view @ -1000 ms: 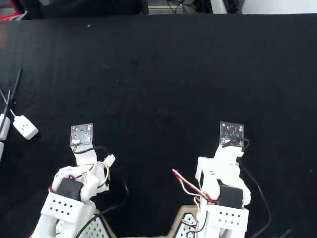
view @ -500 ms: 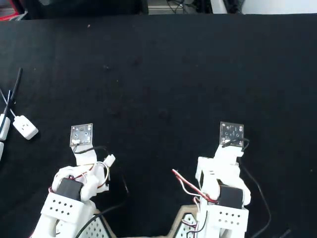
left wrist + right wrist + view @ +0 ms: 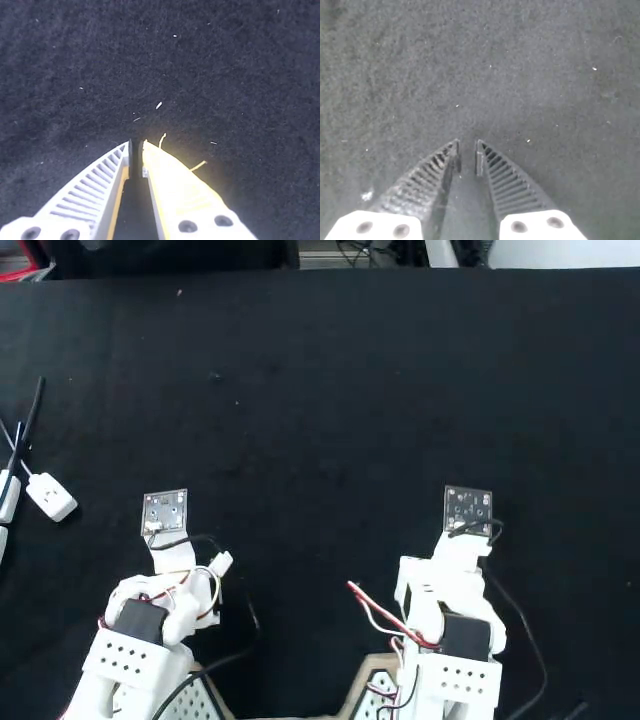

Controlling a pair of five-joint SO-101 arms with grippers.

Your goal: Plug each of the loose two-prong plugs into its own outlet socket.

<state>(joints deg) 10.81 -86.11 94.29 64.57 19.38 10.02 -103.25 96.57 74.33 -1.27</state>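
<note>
A white two-prong plug [image 3: 50, 497] lies on the black cloth near the table's left edge. A second white plug [image 3: 6, 496] is cut off by that edge beside it. Both arms sit folded at the near edge, well away from the plugs. My left gripper [image 3: 136, 145] hangs just over bare cloth, its white and yellow fingers shut with nothing between them. My right gripper [image 3: 467, 147] also points down at bare cloth, its fingers [image 3: 492, 165] drawn together to a thin slit and holding nothing.
A thin black cable [image 3: 28, 425] runs up from the plugs along the left side. The black table [image 3: 330, 390] stretches wide ahead of both arms. The arms' bases [image 3: 440, 680] and wiring crowd the near edge.
</note>
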